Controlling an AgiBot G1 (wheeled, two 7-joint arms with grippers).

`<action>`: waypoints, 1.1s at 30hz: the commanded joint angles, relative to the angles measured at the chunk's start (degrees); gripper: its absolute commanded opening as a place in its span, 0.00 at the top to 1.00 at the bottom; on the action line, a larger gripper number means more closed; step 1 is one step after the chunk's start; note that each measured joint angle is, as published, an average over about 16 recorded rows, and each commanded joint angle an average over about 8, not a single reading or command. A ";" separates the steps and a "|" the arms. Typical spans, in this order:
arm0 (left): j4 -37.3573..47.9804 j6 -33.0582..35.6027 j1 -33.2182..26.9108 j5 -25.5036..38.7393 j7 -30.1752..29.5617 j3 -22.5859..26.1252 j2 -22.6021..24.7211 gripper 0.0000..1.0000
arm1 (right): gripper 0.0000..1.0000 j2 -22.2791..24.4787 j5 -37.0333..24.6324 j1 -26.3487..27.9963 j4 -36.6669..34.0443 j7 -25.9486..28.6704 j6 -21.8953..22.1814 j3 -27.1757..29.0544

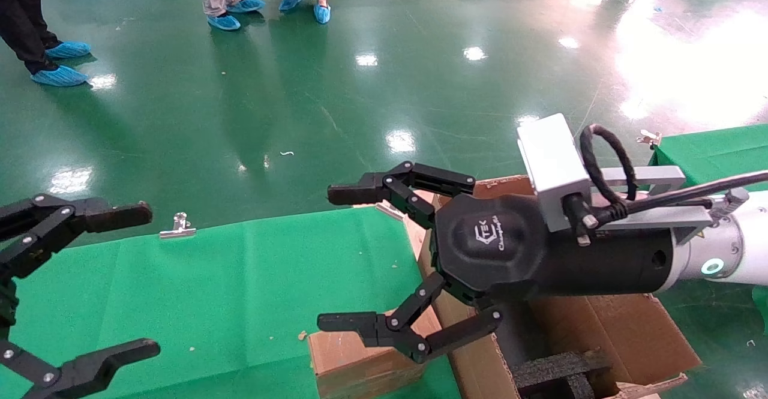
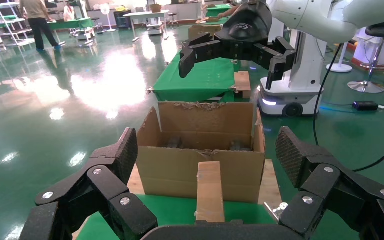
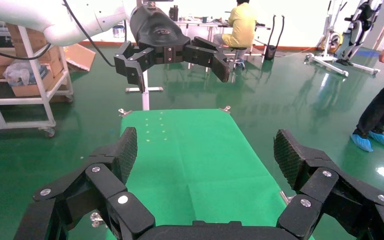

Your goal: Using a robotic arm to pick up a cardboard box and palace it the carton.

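Right gripper [image 1: 360, 261] spread wide, poised over the box [image 1: 360, 360] — waiting still, nothing grasped yet.
The box lies on the green table [image 1: 228, 285], touching the carton [image 1: 624, 333]. Next, I judge, the gripper must drop and straddle the box before closing. Left gripper [image 1: 126, 279], also open and empty, hangs idle over the table's far left.

Brown box [image 1: 354, 360] and brown carton [image 1: 624, 327] with black foam [image 1: 561, 372]; green cloth [image 1: 240, 291], glossy green floor [image 1: 360, 105]; black right gripper [image 1: 345, 255], white arm [image 1: 747, 249].
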 commanded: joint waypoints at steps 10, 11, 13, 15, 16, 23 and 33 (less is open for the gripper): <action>0.00 0.00 0.00 0.00 0.00 0.00 0.00 0.00 | 0.00 0.00 0.00 0.00 0.00 0.00 0.00 0.00; 0.00 0.00 0.00 0.00 0.00 0.00 0.00 0.00 | 0.00 0.00 0.00 0.00 0.00 0.00 0.00 0.00; 0.00 0.00 0.00 0.00 0.00 0.00 0.00 0.00 | 0.00 0.00 0.00 0.00 0.00 0.00 0.00 0.00; 0.00 0.00 0.00 0.00 0.00 0.00 0.00 0.11 | 0.00 0.00 0.00 0.00 0.00 0.00 0.00 0.00; 0.00 0.00 0.00 0.00 0.00 0.00 0.00 0.23 | 0.00 0.00 0.00 0.00 0.00 0.00 0.00 0.00; 0.00 0.00 0.00 0.00 0.00 0.00 0.00 1.00 | 0.00 0.00 0.00 0.00 0.00 0.00 0.00 0.00; 0.00 0.00 0.00 0.00 0.00 0.00 0.00 1.00 | 0.00 0.01 -0.03 0.00 0.00 0.00 -0.01 -0.01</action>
